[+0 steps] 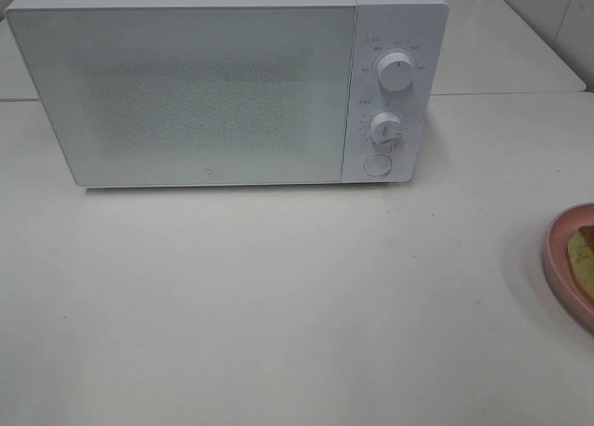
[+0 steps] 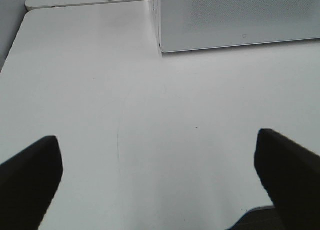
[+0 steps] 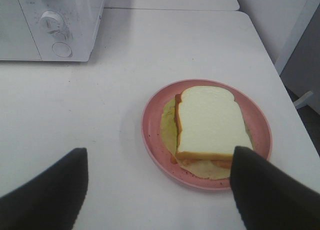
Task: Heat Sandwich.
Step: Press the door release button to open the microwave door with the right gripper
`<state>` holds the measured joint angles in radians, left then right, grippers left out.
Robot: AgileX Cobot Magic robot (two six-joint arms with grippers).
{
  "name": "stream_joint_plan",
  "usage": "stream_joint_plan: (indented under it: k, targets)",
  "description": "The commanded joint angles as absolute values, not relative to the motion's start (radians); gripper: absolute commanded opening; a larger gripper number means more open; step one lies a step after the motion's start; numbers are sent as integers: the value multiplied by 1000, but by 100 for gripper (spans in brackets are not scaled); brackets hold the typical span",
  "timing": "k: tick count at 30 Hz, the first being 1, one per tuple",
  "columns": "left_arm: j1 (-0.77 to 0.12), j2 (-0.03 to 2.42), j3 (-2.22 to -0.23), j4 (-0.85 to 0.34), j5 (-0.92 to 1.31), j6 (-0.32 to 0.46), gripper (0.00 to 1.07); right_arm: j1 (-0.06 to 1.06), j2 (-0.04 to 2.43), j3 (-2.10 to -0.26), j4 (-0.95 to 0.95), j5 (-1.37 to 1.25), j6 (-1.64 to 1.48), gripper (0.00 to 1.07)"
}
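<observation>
Since the microwave [image 1: 213,83] stands at the far side of the table [image 1: 278,305] with its door [image 1: 186,92] shut, nothing can go in yet, and I judge the task to be at its very start. The sandwich [image 3: 210,122] lies flat on the plate [image 3: 150,127] at the right edge of the table, nearer than the microwave and well apart from it. The high view catches only a sliver of both. Its top slice sits square over the filling, which spreads a little onto the plate around it.

The right gripper [image 3: 157,162] hovers on the near side of the plate, jaws spread wide and touching nothing. It seems placed to take the plate or sandwich once there is somewhere to put it. The left gripper [image 2: 157,145] hangs over bare table, on the near side of the microwave's left front corner, jaws likewise spread and empty. That side may suit the door, though I cannot tell which way it swings. The round button [image 1: 376,164] below the two knobs [image 1: 396,71] on the right panel probably releases it, which would call for a press before any carrying.
</observation>
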<state>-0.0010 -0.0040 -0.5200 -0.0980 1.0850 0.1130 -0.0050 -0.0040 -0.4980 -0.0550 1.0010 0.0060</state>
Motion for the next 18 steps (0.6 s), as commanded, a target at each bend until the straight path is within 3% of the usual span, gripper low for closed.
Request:
stream_joint_plan:
  k: [1,18]
  targets:
    - [1,-27,-519,-98,1073,113,100,-9,-32,-498,-56,994,5,75]
    - [1,-27,-519,-98,1073,113,100,-9,-28,-500,-54,992,5,75]
